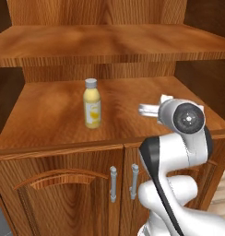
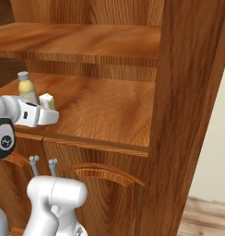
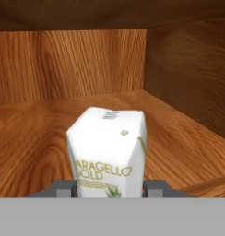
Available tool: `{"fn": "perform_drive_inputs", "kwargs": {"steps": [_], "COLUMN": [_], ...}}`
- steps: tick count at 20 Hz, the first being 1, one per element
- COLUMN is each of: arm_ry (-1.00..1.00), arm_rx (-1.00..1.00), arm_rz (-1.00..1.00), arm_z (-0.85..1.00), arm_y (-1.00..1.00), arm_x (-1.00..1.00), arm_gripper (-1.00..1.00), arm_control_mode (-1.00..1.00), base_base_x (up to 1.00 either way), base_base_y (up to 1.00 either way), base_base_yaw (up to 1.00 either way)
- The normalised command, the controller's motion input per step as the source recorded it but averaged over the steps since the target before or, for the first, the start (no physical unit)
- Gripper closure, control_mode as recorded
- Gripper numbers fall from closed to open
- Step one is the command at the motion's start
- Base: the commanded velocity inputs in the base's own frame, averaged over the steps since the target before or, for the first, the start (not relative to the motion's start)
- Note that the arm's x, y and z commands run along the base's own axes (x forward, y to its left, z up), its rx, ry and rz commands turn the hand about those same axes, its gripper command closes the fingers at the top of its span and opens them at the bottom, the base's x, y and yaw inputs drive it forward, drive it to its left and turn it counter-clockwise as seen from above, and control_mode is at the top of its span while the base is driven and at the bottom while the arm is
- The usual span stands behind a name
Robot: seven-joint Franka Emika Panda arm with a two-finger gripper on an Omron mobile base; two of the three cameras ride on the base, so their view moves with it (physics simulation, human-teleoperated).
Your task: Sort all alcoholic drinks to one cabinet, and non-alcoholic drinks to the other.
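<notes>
A small cream-coloured carton (image 3: 109, 150) stands upright between my gripper (image 3: 109, 190) fingers, which press on its two sides; its base is hidden. From the right base view the carton (image 2: 46, 101) sits at the tip of my hand, over the front part of the lower shelf board (image 2: 109, 110) of the brown wooden cabinet. The plump yellow juice bottle (image 1: 92, 103) with a pale grey cap stands on the same board (image 1: 45, 115), to the left of my hand (image 1: 149, 109). In the right base view the bottle (image 2: 26, 87) is just behind the carton.
A second shelf board (image 1: 109, 44) runs close above the bay. The cabinet's right side wall (image 2: 188, 92) and back wall (image 3: 68, 64) close it in. Below are arched-panel doors (image 1: 63, 193) with two metal handles (image 1: 113, 183).
</notes>
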Motion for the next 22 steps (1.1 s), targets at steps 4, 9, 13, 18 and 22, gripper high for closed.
{"fn": "perform_drive_inputs", "kwargs": {"steps": [4, 9, 13, 18, 22], "arm_ry": [0.0, 0.0, 0.0, 0.0, 0.0], "arm_rx": [0.0, 0.0, 0.0, 0.0, 0.0], "arm_rz": [0.0, 0.0, 0.0, 0.0, 0.0], "arm_z": [-0.26, -0.27, -0.15, -0.13, -0.15], "arm_y": [0.0, 0.0, 0.0, 0.0, 0.0], "arm_x": [0.32, 0.32, 0.34, 0.34, 0.34], "arm_gripper": [1.0, 1.0, 1.0, 1.0, 1.0], "arm_control_mode": [-1.0, -1.0, -1.0, -1.0, -1.0], "base_base_x": [0.0, 0.0, 0.0, 0.0, 0.0], "base_base_y": [0.0, 0.0, 0.0, 0.0, 0.0], "base_base_yaw": [0.0, 0.0, 0.0, 0.0, 0.0]}}
